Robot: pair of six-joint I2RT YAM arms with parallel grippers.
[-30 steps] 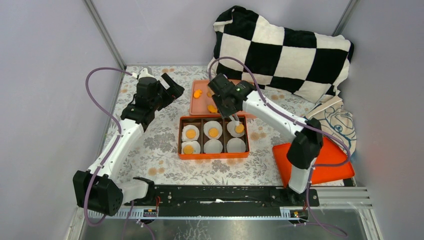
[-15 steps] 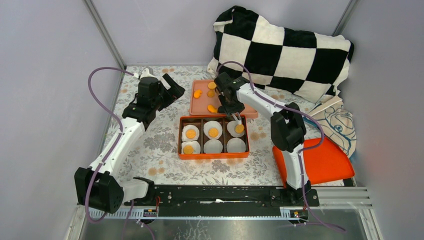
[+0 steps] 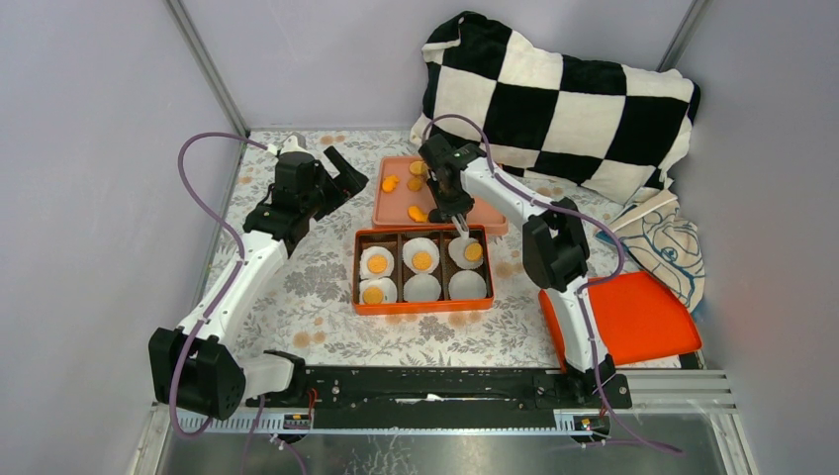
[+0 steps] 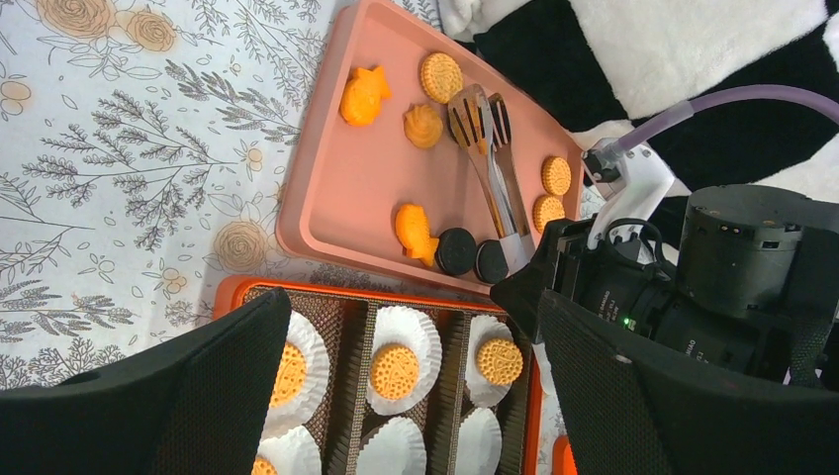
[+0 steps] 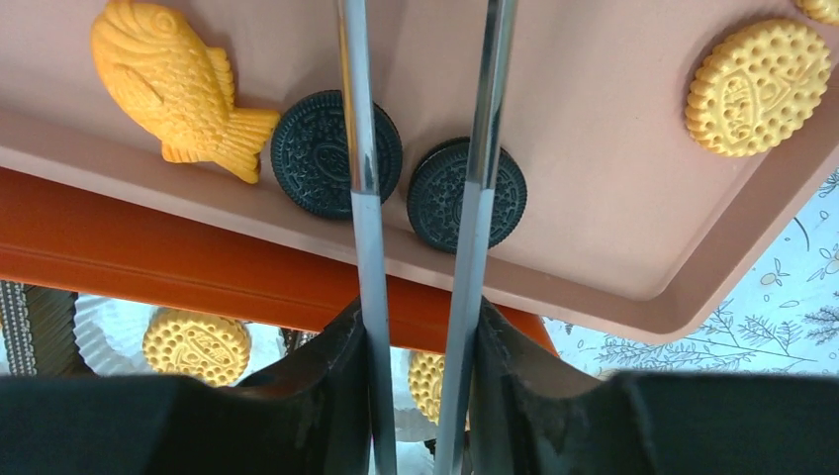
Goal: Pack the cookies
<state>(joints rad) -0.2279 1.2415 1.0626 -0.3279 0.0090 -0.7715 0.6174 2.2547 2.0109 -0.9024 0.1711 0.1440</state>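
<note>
Round yellow cookies lie in white paper cups in the orange box. Loose cookies lie on the pink tray behind it: two black ones, two yellow fish shapes and round yellow ones. My right gripper is shut on metal tongs, whose two arms reach over the black cookies toward the back of the tray. The tong tips are close together beside a round cookie; I see nothing between them. My left gripper hangs open above the tablecloth, left of the tray.
A checkered pillow leans on the back wall right behind the tray. An orange lid lies at the right, with a printed cloth beyond it. The tablecloth is flowered.
The right arm's elbow has swung left and its gripper has moved down over the pink tray. The tongs' arms have been squeezed closer together. The left arm has barely moved.
</note>
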